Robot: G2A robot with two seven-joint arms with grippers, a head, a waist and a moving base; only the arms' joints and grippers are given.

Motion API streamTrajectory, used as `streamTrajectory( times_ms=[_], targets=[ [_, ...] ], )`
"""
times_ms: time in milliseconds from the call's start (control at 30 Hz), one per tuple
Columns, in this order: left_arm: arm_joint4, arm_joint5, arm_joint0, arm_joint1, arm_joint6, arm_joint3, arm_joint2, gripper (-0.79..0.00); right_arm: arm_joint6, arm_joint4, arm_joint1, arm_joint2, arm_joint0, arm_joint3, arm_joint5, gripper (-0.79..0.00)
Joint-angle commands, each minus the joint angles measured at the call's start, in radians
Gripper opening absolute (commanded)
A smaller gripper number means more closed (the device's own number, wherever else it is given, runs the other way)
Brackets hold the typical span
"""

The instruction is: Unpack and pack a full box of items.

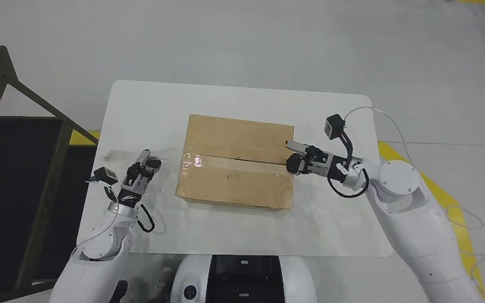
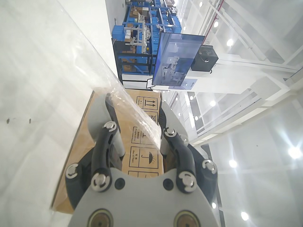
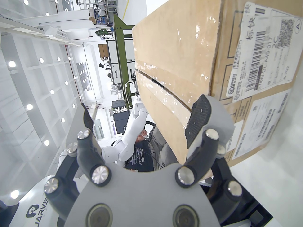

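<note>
Two grippers, one closed box [image 1: 235, 163], sitting mid-table [image 1: 333, 220].

On the box's left: left gripper [image 1: 142, 168], low over the table and apart from the box, fingers [image 2: 111, 119] half open and closing, holding nothing. It faces the box's left end panel. A shiny clear edge [image 2: 132, 109] crosses between the fingers; could be film or the table's rim, can't tell which.

The box is corrugated cardboard. Both top flaps are down and the seam [image 1: 239, 158] runs left-right across the top, with glossy clear tape [image 3: 165, 95] over it.
- My read: walls are stiff, and the top will give near the seam.
- The task says full, so assume it's heavy. Don't count on lifting it with one gripper.
- Tape is slick for the pads; bare cardboard should grip fine.
- A dark gap shows along the seam, so the tape looks split there.
- Best hold is probably a flap edge at the seam's end, then lift the flap.
- To shift the box, press on both end panels.

On the box's right: right gripper [image 1: 292, 154] at the seam's end, jaws apart, nothing held. One pad [image 3: 198, 116] sits just beside the top edge; contact unclear. Shipping labels [image 3: 267, 48] cover that end panel.

Hidden or unclear:
- the contents
- the underside
- whether the tape is cut along the full length
- actual weight
</note>
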State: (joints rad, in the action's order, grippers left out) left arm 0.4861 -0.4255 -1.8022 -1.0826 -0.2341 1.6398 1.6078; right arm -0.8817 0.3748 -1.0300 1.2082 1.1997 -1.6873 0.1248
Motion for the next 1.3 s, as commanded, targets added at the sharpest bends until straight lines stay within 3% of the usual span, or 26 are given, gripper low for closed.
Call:
streamTrajectory(
  times_ms=[0,200,400,600,833,1033,1267],
  targets=[
    [0.003,0.001,0.002,-0.002,-0.002,-0.003,0.003,-0.529,0.0,0.0,0.0,0.0,0.0,0.0,0.0,0.0],
    [0.004,0.007,0.007,-0.007,-0.008,-0.005,0.009,-0.708,0.0,0.0,0.0,0.0,0.0,0.0,0.0,0.0],
    [0.005,0.024,0.021,-0.012,-0.015,-0.015,0.009,-0.785,0.0,0.0,0.0,0.0,0.0,0.0,0.0,0.0],
    [0.015,0.009,0.022,-0.016,-0.019,0.003,0.025,-0.785,0.0,0.0,0.0,0.0,0.0,0.0,0.0,0.0],
    [-0.006,-0.017,0.008,-0.02,-0.017,0.109,0.061,-0.785,0.0,0.0,0.0,0.0,0.0,0.0,0.0,0.0],
    [-0.109,0.001,0.015,-0.023,0.008,0.22,0.069,-0.785,0.0,0.0,0.0,0.0,0.0,0.0,0.0,0.0],
    [-0.278,0.029,0.024,-0.029,0.037,0.311,0.025,-0.785,0.0,0.0,0.0,0.0,0.0,0.0,0.0,0.0]
  ],
)
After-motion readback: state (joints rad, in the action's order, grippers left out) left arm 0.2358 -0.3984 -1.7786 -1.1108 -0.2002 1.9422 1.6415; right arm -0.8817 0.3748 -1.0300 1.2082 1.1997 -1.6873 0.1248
